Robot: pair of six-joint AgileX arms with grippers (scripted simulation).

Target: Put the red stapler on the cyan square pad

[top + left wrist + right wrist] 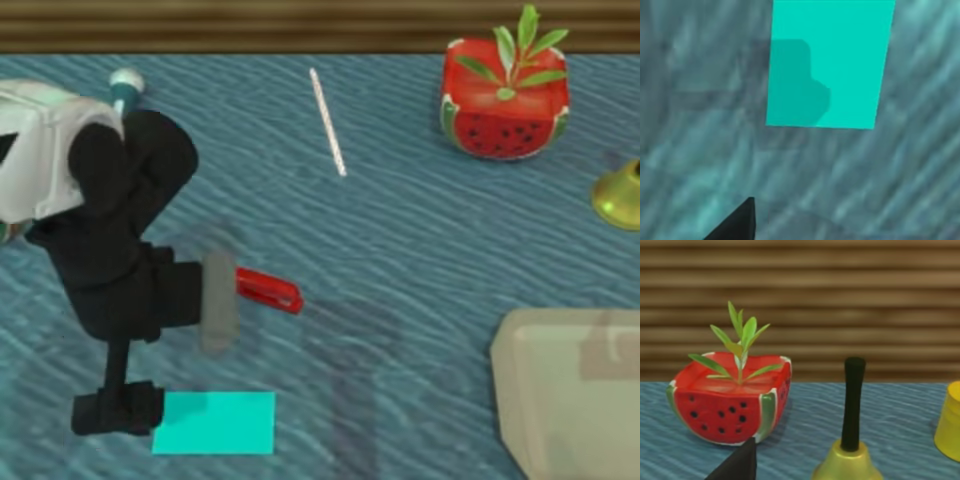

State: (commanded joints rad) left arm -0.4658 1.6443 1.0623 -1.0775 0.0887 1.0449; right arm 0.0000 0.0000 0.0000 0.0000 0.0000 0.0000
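Observation:
The red stapler (272, 290) lies on the blue table, up and to the right of the cyan square pad (218, 422). Its left end is hidden behind a grey part of my left wrist (220, 302). My left gripper (115, 412) hangs at the pad's left edge, open and holding nothing. In the left wrist view the cyan pad (840, 60) carries a shadow, one dark finger (745, 220) shows beside it, and the stapler is out of view. My right arm is parked outside the top view. One finger (742, 462) of it shows in the right wrist view, with nothing held.
A watermelon-patterned block with green leaves (505, 100) (730, 400) stands at the back right. A brass bell (620, 195) (850, 460) is at the right edge and a beige tray (570, 390) at the front right. A white stick (328, 122) lies at the back middle.

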